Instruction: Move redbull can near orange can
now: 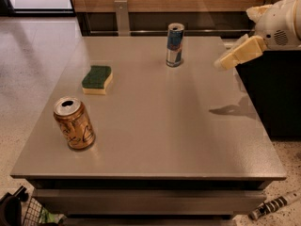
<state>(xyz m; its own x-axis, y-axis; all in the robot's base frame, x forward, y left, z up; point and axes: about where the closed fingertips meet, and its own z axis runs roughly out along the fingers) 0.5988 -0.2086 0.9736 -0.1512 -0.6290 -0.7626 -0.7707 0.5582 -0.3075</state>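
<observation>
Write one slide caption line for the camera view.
Gripper hovers above the table, right side; redbull can at back, orange can front left, sponge behind it.

The grey table [164, 126] carries three things. The redbull can [174, 45] stands upright near the far edge. The sponge [97, 79] lies green side up toward the left. The orange can [74, 124] stands upright near the front left corner, well apart from both. The gripper [230, 58] hangs above the table's right side.
</observation>
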